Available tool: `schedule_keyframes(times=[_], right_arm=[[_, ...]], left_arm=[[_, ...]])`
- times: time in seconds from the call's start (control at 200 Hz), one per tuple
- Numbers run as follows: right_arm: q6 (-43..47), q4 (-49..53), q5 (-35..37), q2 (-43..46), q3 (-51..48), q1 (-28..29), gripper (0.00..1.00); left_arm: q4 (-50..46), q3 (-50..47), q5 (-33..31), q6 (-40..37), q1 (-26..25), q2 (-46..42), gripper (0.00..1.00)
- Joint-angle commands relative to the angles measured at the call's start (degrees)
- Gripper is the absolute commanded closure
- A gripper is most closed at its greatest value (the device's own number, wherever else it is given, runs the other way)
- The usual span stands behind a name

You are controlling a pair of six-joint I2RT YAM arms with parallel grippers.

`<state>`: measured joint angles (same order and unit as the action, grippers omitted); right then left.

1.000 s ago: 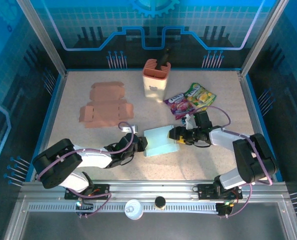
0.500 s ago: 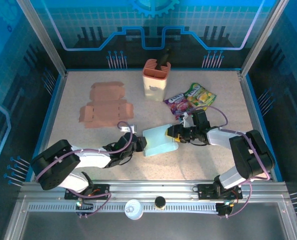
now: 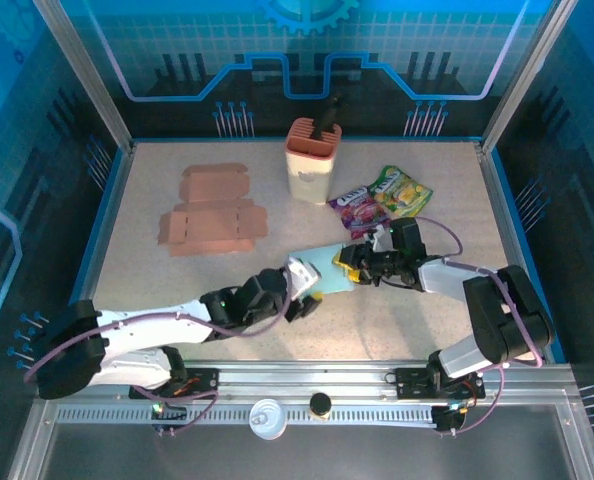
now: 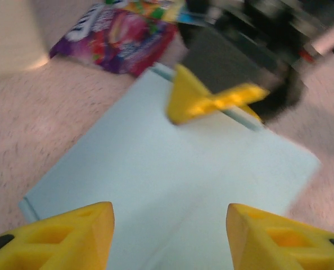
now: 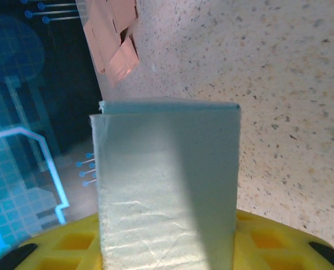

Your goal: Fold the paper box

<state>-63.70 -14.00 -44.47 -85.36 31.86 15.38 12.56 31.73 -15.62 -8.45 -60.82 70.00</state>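
The paper box (image 3: 320, 270) is a pale blue-green flattened sleeve lying near the table's middle. My right gripper (image 3: 349, 262) is shut on its right edge. In the right wrist view the box (image 5: 167, 185) stands upright between the yellow fingers (image 5: 268, 247) and fills the gap of the right gripper (image 5: 167, 247). My left gripper (image 3: 302, 287) is at the box's near-left corner and stands open. In the left wrist view the left gripper (image 4: 167, 230) hovers over the box's flat face (image 4: 156, 169), its tips apart and touching nothing. The right gripper's yellow finger (image 4: 206, 101) presses on the far edge.
A flat brown cardboard blank (image 3: 212, 215) lies at the back left. A peach-coloured holder (image 3: 311, 160) stands at the back centre, with bright snack bags (image 3: 382, 198) to its right, just behind the right gripper. Blue walls ring the table.
My left gripper has opened, let go of the box and reached further right. The right gripper has closed on the box, which has shifted slightly right and back.
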Motion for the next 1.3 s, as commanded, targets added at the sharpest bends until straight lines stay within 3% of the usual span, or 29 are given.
schedule_keyframes(times=[0.0, 0.285, 0.345, 0.66, 0.875, 1.051, 1.291], right_arm=[[-6.0, -1.1, -4.8, 1.7, -1.3, -2.0, 0.67], [-7.1, 5.5, -7.0, 4.3, -1.2, -3.0, 0.66], [-7.2, 6.2, -7.5, 4.5, -1.3, -3.0, 0.66], [-9.4, 5.8, -10.3, 4.5, -2.5, -3.3, 0.67], [-9.3, 5.3, -11.4, 3.2, -3.5, -3.9, 0.67], [-12.5, 0.8, -12.3, 2.2, -4.8, -4.0, 0.67], [-16.3, -5.2, -13.3, 1.7, -6.0, -4.9, 0.61]], left_arm=[[0.9, -1.9, -3.5, -19.6, -2.6, -0.5, 0.33], [4.2, -1.5, -9.4, -30.5, -3.3, 4.2, 0.29], [6.3, -1.8, -11.2, -32.2, -3.3, 6.0, 0.24], [12.8, -1.1, -16.7, -35.3, -2.8, 13.1, 0.23], [14.4, -0.3, -17.7, -34.6, -2.8, 15.4, 0.32], [8.5, 1.3, -14.6, -32.3, -2.6, 13.8, 0.5], [4.7, 2.1, -12.1, -31.1, -2.5, 11.8, 0.52]])
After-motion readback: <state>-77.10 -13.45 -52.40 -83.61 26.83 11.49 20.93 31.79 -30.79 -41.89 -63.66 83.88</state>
